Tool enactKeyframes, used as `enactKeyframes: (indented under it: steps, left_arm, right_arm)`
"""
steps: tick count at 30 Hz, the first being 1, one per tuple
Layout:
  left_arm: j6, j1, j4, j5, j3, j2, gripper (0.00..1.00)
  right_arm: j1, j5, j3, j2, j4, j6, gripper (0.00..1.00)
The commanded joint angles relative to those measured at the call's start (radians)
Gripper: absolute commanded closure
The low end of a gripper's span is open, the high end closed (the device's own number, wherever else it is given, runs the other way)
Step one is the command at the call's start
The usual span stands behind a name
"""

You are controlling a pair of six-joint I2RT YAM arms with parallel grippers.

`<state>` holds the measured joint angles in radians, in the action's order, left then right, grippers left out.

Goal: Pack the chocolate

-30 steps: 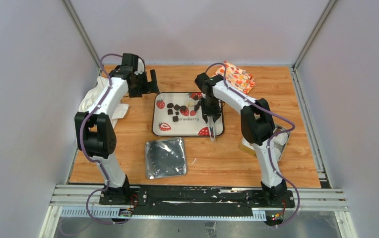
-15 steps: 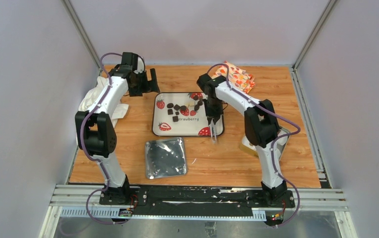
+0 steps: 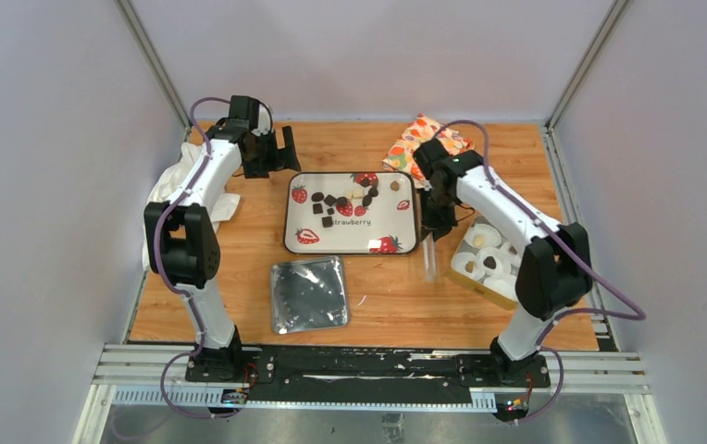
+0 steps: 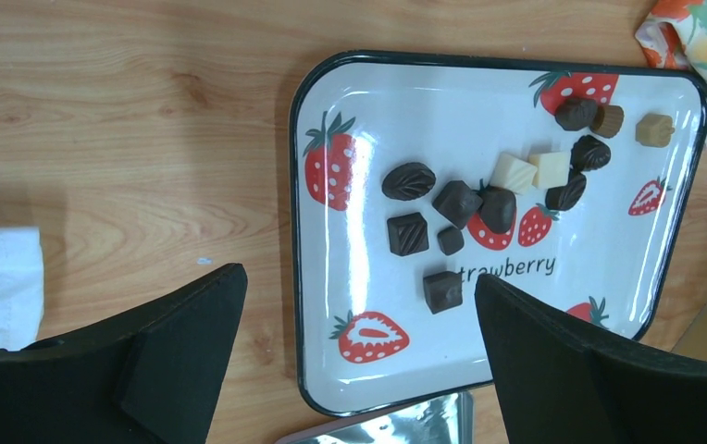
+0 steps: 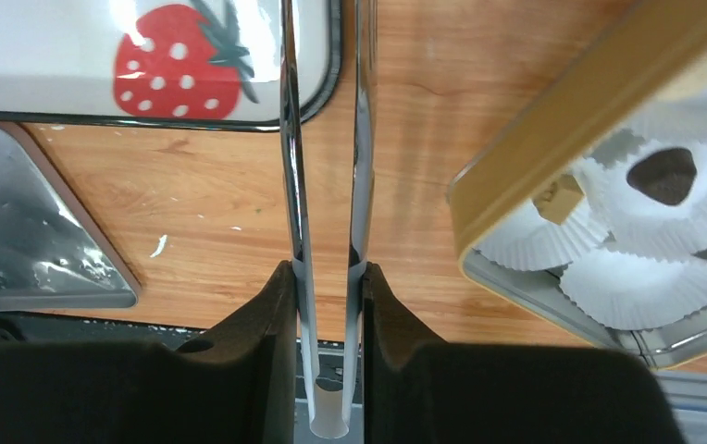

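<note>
The chocolate (image 3: 341, 202) lies as several small dark, tan and cream pieces on the white strawberry tray (image 3: 350, 250), and shows in the left wrist view (image 4: 479, 203) too. One tan piece (image 3: 394, 186) lies apart at the tray's back right. My right gripper (image 3: 437, 220) is shut on metal tongs (image 5: 361, 139), which point down over the wood between the tray and the gold box (image 3: 473, 281). The tong arms stand apart; their tips are out of the wrist view. A dark piece (image 5: 662, 174) sits in a paper cup in the box. My left gripper (image 4: 359, 351) is open and empty, high over the tray's left edge.
A silver lid (image 3: 308, 293) lies in front of the tray. A colourful cloth (image 3: 419, 139) lies at the back, right of centre. A white cloth (image 3: 169, 190) lies at the left edge. The box holds several white pleated cups (image 5: 646, 277).
My right arm swung right with the tongs, from over the tray's right side to the gap beside the box, uncovering the box. The left arm has not moved.
</note>
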<state>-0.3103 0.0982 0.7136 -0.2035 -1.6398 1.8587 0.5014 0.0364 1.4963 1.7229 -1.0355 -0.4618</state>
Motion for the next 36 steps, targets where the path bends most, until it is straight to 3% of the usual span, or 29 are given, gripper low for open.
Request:
enactKeyframes:
  steps: [1,7,12,16,26,36]
  left_arm:
    - [0.001,-0.008,0.008,-0.023,-0.021,0.017,0.0]
    - [-0.002,-0.008,-0.001,-0.043,-0.017,0.039,0.0]
    - [-0.006,-0.008,0.0,-0.051,-0.04,0.055,0.0]
    - [-0.006,-0.008,-0.001,-0.065,-0.042,0.059,0.0]
    - [-0.009,-0.008,-0.002,-0.064,-0.043,0.094,0.0]
    - [-0.004,-0.008,-0.003,-0.06,-0.05,0.096,0.0]
  right_arm:
    - [-0.094,-0.033,-0.133,-0.157,-0.042,-0.062,1.0]
    - [-0.198,-0.172,-0.306,-0.398,-0.164,-0.189,1.0]
    - [-0.323,-0.082,-0.467,-0.576,-0.214,-0.278,1.0]
    - [-0.341,-0.053,-0.558,-0.686,-0.252,-0.373,1.0]
    - [-0.368,-0.009,-0.693,-0.726,-0.298,-0.476,1.0]
    - [-0.414,0.006,-0.714,-0.717,-0.263,-0.451,1.0]
